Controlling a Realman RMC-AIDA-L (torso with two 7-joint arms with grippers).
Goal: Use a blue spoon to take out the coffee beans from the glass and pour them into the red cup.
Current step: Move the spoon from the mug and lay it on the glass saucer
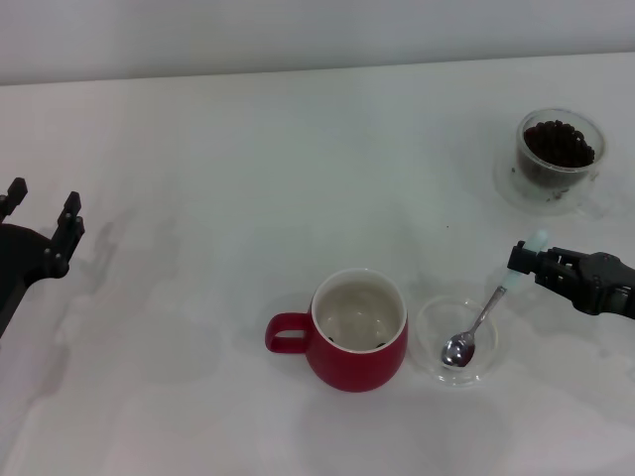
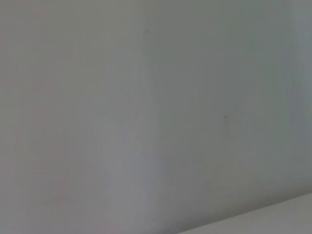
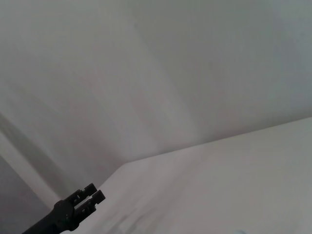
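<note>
The red cup [image 1: 359,349] stands at the front middle with its handle toward my left, and a few dark beans lie at its bottom. Right of it is a flat clear glass dish [image 1: 430,327], and the metal bowl of the blue spoon [image 1: 480,320] rests in it. My right gripper [image 1: 520,260] is shut on the spoon's pale blue handle end, which tilts up toward the right. The glass [image 1: 516,177] holding coffee beans [image 1: 560,143] stands at the far right back, apart from the gripper. My left gripper [image 1: 43,205] is parked open at the far left.
The white table [image 1: 248,178] runs back to a pale wall. The right wrist view shows only the table, the wall and the left gripper [image 3: 87,196] far off. The left wrist view shows bare pale surface.
</note>
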